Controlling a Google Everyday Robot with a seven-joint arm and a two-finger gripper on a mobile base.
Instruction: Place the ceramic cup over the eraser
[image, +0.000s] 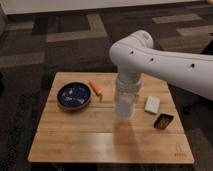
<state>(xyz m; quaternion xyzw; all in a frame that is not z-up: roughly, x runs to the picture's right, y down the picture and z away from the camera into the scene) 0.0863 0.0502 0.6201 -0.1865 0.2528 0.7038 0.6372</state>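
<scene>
The ceramic cup (124, 106) is plain white and hangs upright under my gripper (126, 93), high above the middle of the wooden table (75, 142). My gripper is shut on the cup's upper part, and the white arm comes in from the right. The eraser (163, 121), a small dark block with an orange-brown rim, lies flat on the table to the right of the cup and a little nearer the front, apart from it.
A white flat block (152, 104) lies just behind the eraser, right of the cup. A dark blue bowl (74, 96) sits at the table's left. An orange stick-like object (95, 88) lies between bowl and cup. Dark patterned carpet surrounds the table.
</scene>
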